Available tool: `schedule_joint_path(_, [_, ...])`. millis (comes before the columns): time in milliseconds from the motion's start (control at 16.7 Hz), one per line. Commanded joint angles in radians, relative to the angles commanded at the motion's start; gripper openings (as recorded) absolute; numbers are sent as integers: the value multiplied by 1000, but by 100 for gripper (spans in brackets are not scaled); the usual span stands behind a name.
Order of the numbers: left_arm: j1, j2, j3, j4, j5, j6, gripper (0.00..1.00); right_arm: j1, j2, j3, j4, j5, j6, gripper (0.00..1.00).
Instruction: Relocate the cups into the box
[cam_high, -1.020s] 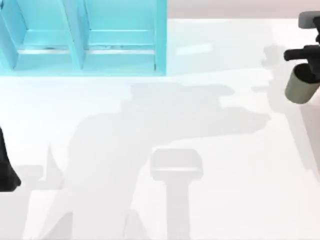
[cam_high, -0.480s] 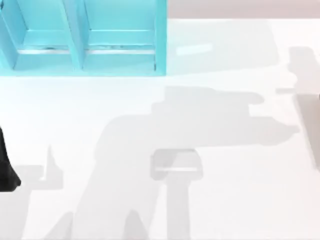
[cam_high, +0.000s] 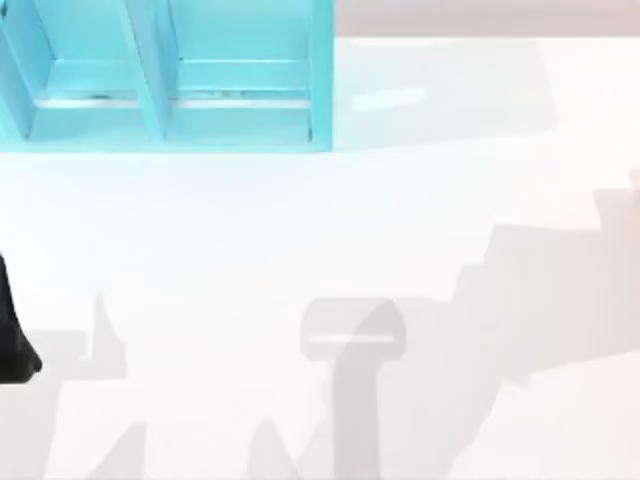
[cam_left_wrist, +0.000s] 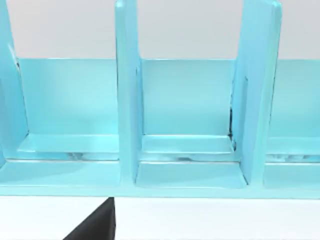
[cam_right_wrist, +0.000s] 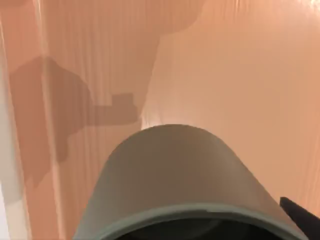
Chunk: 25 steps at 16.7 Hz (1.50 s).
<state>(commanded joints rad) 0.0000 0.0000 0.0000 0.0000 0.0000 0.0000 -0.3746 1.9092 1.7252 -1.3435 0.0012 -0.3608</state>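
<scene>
The open light-blue box with upright dividers (cam_high: 170, 80) stands on the white desk (cam_high: 300, 230) at the far left corner in the top view, and the compartments I can see into hold nothing. My left wrist view looks straight into that box (cam_left_wrist: 190, 145): three bays side by side, parted by two tall blue walls, each with a bare blue floor and a low step at the back. The plain dark olive-grey round cup (cam_right_wrist: 175, 180) sits right up against my right wrist camera, its rim nearest the lens and its smooth side running away from it, over an orange-toned surface with grey shadows on it. A small dark tip (cam_right_wrist: 300, 215) shows just beside the cup's rim; I take it for part of my right claw, but I cannot tell whether that claw is clenched on the cup or released. Of my left arm, a dark piece (cam_high: 12, 340) lies at the desk's left edge, well in front of the box, and a dark wedge (cam_left_wrist: 95, 225) shows on the desk just before the box's front lip; whether my left claw is spread or closed I cannot tell.
</scene>
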Motion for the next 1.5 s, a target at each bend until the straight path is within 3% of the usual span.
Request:
schedule_joint_path(300, [0, 0, 0, 0, 0, 0, 100, -156, -98, -61, 16, -4, -154, 0])
schedule_joint_path(660, [0, 0, 0, 0, 0, 0, 100, -149, -97, -75, 32, -3, -150, 0])
schedule_joint_path(1080, [0, 0, 0, 0, 0, 0, 100, -134, -94, -296, 259, -2, -132, 0])
schedule_joint_path(1380, [0, 0, 0, 0, 0, 0, 100, -132, -91, -308, 270, -2, -130, 0])
schedule_joint_path(1500, [0, 0, 0, 0, 0, 0, 100, -132, -91, -308, 270, -2, -130, 15])
